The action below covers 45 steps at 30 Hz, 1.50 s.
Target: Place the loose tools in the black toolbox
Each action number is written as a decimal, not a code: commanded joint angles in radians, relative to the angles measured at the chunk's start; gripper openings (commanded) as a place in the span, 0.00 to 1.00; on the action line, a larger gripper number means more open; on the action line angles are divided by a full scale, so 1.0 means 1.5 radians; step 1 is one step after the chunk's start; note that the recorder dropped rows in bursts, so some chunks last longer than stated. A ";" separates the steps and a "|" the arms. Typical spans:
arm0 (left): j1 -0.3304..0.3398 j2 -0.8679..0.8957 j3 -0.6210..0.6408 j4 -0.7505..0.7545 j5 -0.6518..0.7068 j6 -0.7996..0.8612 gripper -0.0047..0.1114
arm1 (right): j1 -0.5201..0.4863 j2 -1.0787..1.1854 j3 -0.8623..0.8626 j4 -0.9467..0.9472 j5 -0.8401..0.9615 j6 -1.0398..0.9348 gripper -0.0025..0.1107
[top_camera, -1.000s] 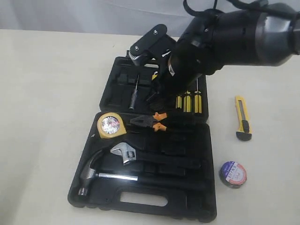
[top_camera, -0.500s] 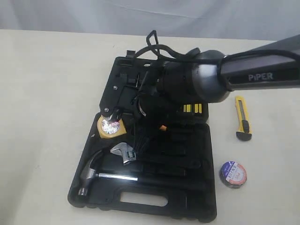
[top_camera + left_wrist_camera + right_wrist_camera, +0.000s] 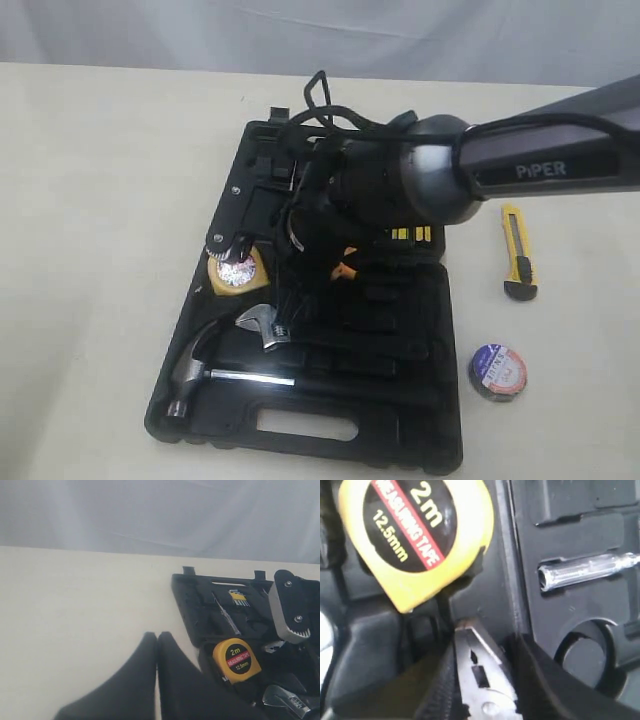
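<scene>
The black toolbox [image 3: 300, 425] lies open on the table. The yellow "2m" tape measure [image 3: 232, 270] [image 3: 236, 660] [image 3: 415, 535] sits in its recess. My right gripper [image 3: 305, 262] [image 3: 482, 647] reaches down into the case, its fingers closed on the steel head of the pliers [image 3: 480, 675]. Only an orange handle tip of the pliers [image 3: 347, 262] shows under the arm. The yellow-black utility knife [image 3: 517, 252] and the black tape roll [image 3: 497, 371] lie on the table right of the case. My left gripper [image 3: 157, 637] is shut and empty over bare table left of the toolbox [image 3: 187, 600].
A steel hammer [image 3: 200, 365] and adjustable wrench [image 3: 262, 325] fill the front recesses. Yellow-black screwdrivers [image 3: 410, 234] are partly hidden behind the right arm. A slim steel tester [image 3: 585, 569] lies in the lid beside a round recess [image 3: 582, 655].
The right arm has come down from above the lid into the case, and its fingers now bracket the pliers' head. The knife, tape roll and tape measure have not moved.
</scene>
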 commanded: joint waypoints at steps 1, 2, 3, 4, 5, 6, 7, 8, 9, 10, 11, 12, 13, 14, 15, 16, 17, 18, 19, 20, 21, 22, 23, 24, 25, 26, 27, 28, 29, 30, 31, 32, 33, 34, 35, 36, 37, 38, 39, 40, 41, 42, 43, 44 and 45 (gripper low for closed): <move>-0.003 0.003 -0.004 -0.006 0.002 0.000 0.04 | -0.001 -0.017 0.001 -0.003 0.075 0.006 0.02; -0.003 0.003 -0.004 -0.006 0.002 0.000 0.04 | -0.001 -0.032 0.001 -0.001 0.091 0.001 0.02; -0.003 0.003 -0.004 -0.006 0.002 0.000 0.04 | -0.001 -0.051 0.001 0.000 0.099 0.000 0.02; -0.003 0.003 -0.004 -0.006 0.002 0.000 0.04 | -0.001 -0.066 0.001 0.000 0.102 0.000 0.02; -0.003 0.003 -0.004 -0.006 0.002 0.000 0.04 | -0.001 -0.087 0.001 0.000 0.105 0.000 0.02; -0.003 0.003 -0.004 -0.006 0.002 0.000 0.04 | -0.001 -0.099 0.001 0.010 0.109 -0.010 0.02; -0.003 0.003 -0.004 -0.006 0.002 0.000 0.04 | -0.001 -0.120 0.001 0.043 0.126 -0.045 0.02; -0.003 0.003 -0.004 -0.006 0.002 0.000 0.04 | -0.001 -0.127 0.001 0.066 0.141 -0.074 0.02; -0.003 0.003 -0.004 -0.006 0.002 0.000 0.04 | -0.001 -0.132 0.001 0.109 0.171 -0.128 0.02; -0.003 0.003 -0.004 -0.006 0.002 0.000 0.04 | -0.003 -0.132 0.001 0.135 0.183 -0.150 0.02; -0.003 0.003 -0.004 -0.006 0.002 0.000 0.04 | -0.009 -0.131 0.001 0.181 0.195 -0.185 0.02; -0.003 0.003 -0.004 -0.006 0.002 0.000 0.04 | -0.012 -0.131 0.001 0.204 0.196 -0.204 0.02; -0.003 0.003 -0.004 -0.006 0.002 0.000 0.04 | -0.016 -0.131 0.001 0.218 0.196 -0.208 0.02; -0.003 0.003 -0.004 -0.006 0.002 0.000 0.04 | -0.018 -0.131 0.001 0.219 0.196 -0.208 0.02; -0.003 0.003 -0.004 -0.006 0.002 0.000 0.04 | -0.023 -0.131 0.001 0.220 0.196 -0.208 0.02; -0.003 0.003 -0.004 -0.006 0.002 0.000 0.04 | -0.024 -0.131 0.001 0.224 0.196 -0.208 0.02; -0.003 0.003 -0.004 -0.006 0.002 0.000 0.04 | -0.026 -0.131 0.001 0.224 0.197 -0.208 0.02; -0.003 0.003 -0.004 -0.006 0.002 0.000 0.04 | -0.027 -0.131 0.001 0.224 0.197 -0.208 0.02; -0.003 0.003 -0.004 -0.006 0.002 0.000 0.04 | -0.030 -0.131 0.001 0.226 0.199 -0.208 0.02; -0.003 0.003 -0.004 -0.006 0.002 0.000 0.04 | -0.032 -0.131 0.001 0.224 0.200 -0.208 0.02; -0.003 0.003 -0.004 -0.006 0.002 0.000 0.04 | -0.032 -0.131 0.001 0.224 0.200 -0.208 0.02; -0.003 0.003 -0.004 -0.006 0.002 0.000 0.04 | -0.032 -0.131 0.001 0.224 0.203 -0.208 0.02; -0.003 0.003 -0.004 -0.006 0.002 0.000 0.04 | -0.032 -0.131 0.001 0.221 0.203 -0.211 0.02; -0.003 0.003 -0.004 -0.006 0.002 0.000 0.04 | -0.032 -0.131 0.001 0.220 0.203 -0.213 0.02; -0.003 0.003 -0.004 -0.006 0.002 0.000 0.04 | -0.032 -0.131 0.001 0.220 0.208 -0.218 0.02; -0.003 0.003 -0.004 -0.006 0.002 0.000 0.04 | -0.032 -0.131 0.001 0.220 0.208 -0.221 0.02; -0.003 0.003 -0.004 -0.006 0.002 0.000 0.04 | -0.032 -0.128 0.001 0.220 0.208 -0.220 0.02; -0.003 0.003 -0.004 -0.006 0.002 0.000 0.04 | -0.032 -0.125 0.001 0.220 0.208 -0.220 0.02; -0.003 0.003 -0.004 -0.006 0.002 0.000 0.04 | -0.032 -0.120 0.001 0.220 0.210 -0.220 0.02; -0.003 0.003 -0.004 -0.006 0.002 0.000 0.04 | -0.032 -0.114 0.001 0.222 0.215 -0.221 0.02; -0.003 0.003 -0.004 -0.006 0.002 0.000 0.04 | -0.032 -0.105 0.001 0.224 0.223 -0.231 0.02; -0.003 0.003 -0.004 -0.006 0.002 0.000 0.04 | -0.032 -0.097 0.001 0.224 0.226 -0.233 0.02; -0.003 0.003 -0.004 -0.006 0.002 0.000 0.04 | -0.032 -0.086 0.001 0.224 0.229 -0.233 0.02; -0.003 0.003 -0.004 -0.006 0.002 0.000 0.04 | -0.032 -0.076 0.001 0.224 0.229 -0.233 0.02; -0.003 0.003 -0.004 -0.006 0.002 0.000 0.04 | -0.032 -0.065 0.001 0.224 0.229 -0.233 0.02; -0.003 0.003 -0.004 -0.006 0.002 0.000 0.04 | -0.032 -0.056 0.001 0.224 0.222 -0.233 0.02; -0.003 0.003 -0.004 -0.006 0.002 0.000 0.04 | -0.032 -0.047 0.001 0.224 0.216 -0.232 0.02; -0.003 0.003 -0.004 -0.006 0.002 0.000 0.04 | -0.032 -0.040 0.001 0.224 0.215 -0.231 0.02; -0.003 0.003 -0.004 -0.006 0.002 0.000 0.04 | -0.032 -0.035 0.001 0.224 0.215 -0.231 0.02; -0.003 0.003 -0.004 -0.006 0.002 0.000 0.04 | -0.032 -0.030 0.001 0.224 0.213 -0.231 0.02; -0.003 0.003 -0.004 -0.006 0.002 0.000 0.04 | -0.032 -0.025 0.001 0.224 0.212 -0.231 0.02; -0.003 0.003 -0.004 -0.006 0.002 0.000 0.04 | -0.032 -0.022 0.001 0.224 0.212 -0.231 0.02; -0.003 0.003 -0.004 -0.006 0.002 0.000 0.04 | -0.032 -0.017 0.001 0.224 0.204 -0.231 0.02; -0.003 0.003 -0.004 -0.006 0.002 0.000 0.04 | -0.032 -0.015 0.001 0.224 0.199 -0.229 0.02; -0.003 0.003 -0.004 -0.006 0.002 0.000 0.04 | -0.032 -0.012 0.001 0.224 0.197 -0.226 0.02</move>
